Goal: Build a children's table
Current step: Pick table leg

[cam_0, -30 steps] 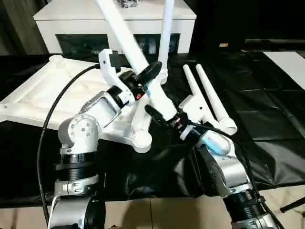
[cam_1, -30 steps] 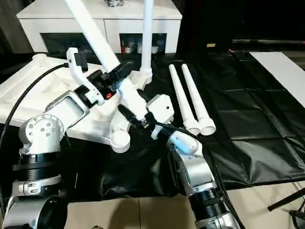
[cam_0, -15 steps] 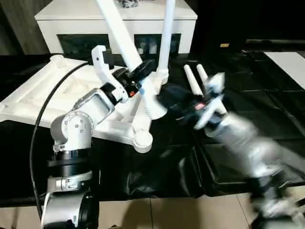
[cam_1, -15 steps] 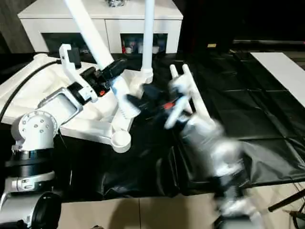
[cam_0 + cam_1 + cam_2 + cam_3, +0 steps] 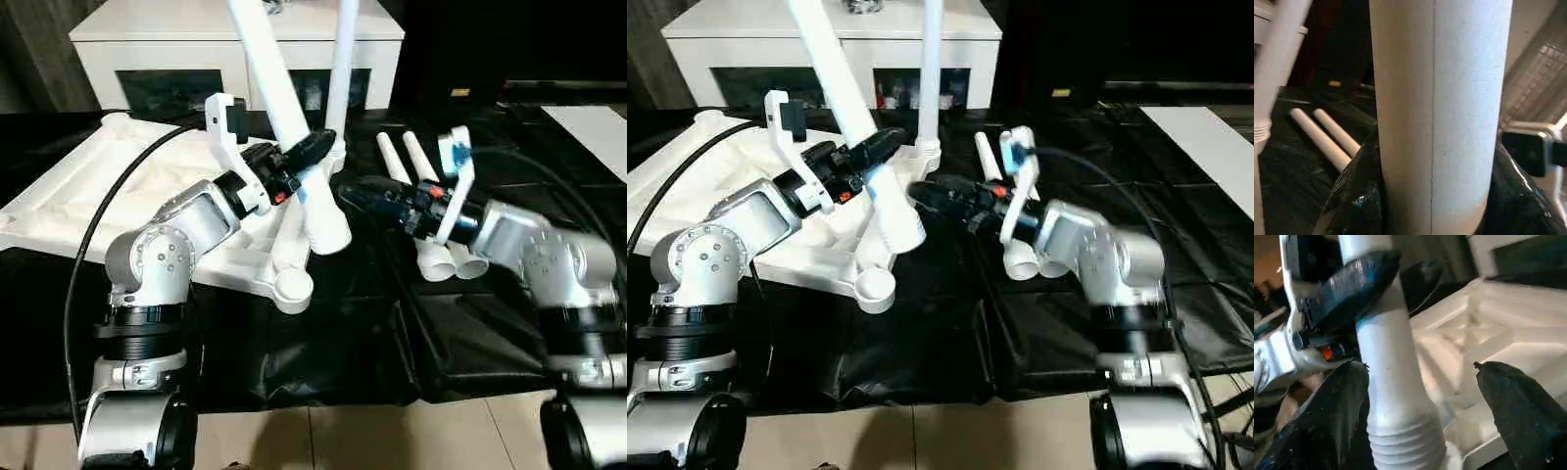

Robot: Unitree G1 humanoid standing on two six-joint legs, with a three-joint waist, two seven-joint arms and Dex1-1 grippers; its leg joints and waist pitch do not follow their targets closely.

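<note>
The left gripper (image 5: 306, 157) clasps a long white tapered tubular leg (image 5: 284, 108), tilted above the white plastic ribbed tabletop (image 5: 118, 196) on the black sheet (image 5: 343, 352). The right gripper (image 5: 355, 191) gapes, released, beside that leg's threaded end. 2 spare legs (image 5: 421, 211) lie near the sheet's right side.

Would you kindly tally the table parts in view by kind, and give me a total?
Tabletop: 1, upside down on the black sheet.
Legs: 4: one held by the left gripper at, one standing in the far corner socket, two lying side by side at and.
Total: 5 parts.
</note>
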